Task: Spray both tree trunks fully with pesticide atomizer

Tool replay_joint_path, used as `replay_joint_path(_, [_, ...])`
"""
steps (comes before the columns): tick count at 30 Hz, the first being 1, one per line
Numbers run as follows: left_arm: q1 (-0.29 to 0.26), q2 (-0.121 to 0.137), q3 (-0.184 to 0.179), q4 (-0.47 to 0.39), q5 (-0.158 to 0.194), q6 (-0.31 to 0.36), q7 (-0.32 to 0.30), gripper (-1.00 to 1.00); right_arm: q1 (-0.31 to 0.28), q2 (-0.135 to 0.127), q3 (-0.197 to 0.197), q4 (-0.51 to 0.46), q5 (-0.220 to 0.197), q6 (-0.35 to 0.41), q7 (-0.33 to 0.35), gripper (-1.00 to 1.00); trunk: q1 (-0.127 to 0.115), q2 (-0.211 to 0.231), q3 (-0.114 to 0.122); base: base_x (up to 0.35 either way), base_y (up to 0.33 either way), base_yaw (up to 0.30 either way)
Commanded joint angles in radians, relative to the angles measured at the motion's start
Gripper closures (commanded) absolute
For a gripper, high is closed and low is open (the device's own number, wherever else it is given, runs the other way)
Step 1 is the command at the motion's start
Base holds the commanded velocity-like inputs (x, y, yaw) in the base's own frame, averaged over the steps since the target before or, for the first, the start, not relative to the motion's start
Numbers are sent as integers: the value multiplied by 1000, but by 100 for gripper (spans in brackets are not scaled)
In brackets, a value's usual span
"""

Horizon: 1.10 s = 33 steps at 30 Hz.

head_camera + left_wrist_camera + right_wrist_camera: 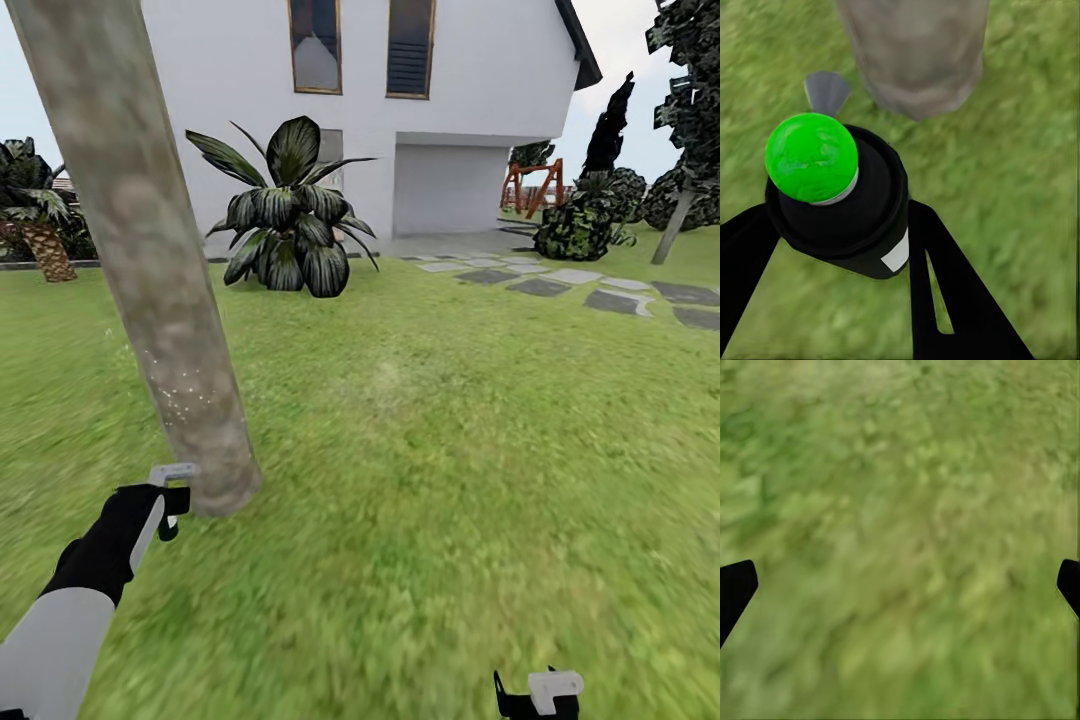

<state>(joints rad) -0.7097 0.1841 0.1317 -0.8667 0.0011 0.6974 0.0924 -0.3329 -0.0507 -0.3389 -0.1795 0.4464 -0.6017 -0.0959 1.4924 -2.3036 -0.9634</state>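
Note:
A thick mottled grey-beige tree trunk [150, 260] leans up through the left of the head view, flaring at its base on the lawn. Tiny white-yellow pesticide specks [177, 395] dot its lower part. My left gripper [172, 505] hangs just in front of the trunk's base, shut on the pesticide atomizer [840, 202], a black bottle with a bright green round top. The trunk base [915, 60] stands close beyond the bottle in the left wrist view. My right gripper [535, 700] is low at the front right, open over bare grass, its fingers [735, 589] wide apart.
A white house [470, 80] stands at the back, with a big dark-leaved plant [290, 215] before it. Stepping stones [600, 290] run off to the right past dark bushes [580, 225] and a dark thin-trunked tree [675, 220]. A short palm [40, 235] stands far left. Open lawn lies ahead.

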Motion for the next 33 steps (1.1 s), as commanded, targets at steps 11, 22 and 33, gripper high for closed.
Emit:
replay_joint_path(11, [0, 0, 0, 2, 0, 5, 3, 100, -1, 0, -3, 2, 10, -3, -7, -100, 0, 0, -1, 228, -195, 110])
replay_joint_path(22, [1, 0, 0, 2, 0, 5, 3, 100, 0, 0, -3, 2, 10, -3, -7, -100, 0, 0, -1, 31, -264, 250])
replay_joint_path(33, [0, 0, 0, 2, 0, 5, 3, 100, -1, 0, -3, 2, 10, -3, -7, -100, 0, 0, -1, 0, -271, 8])
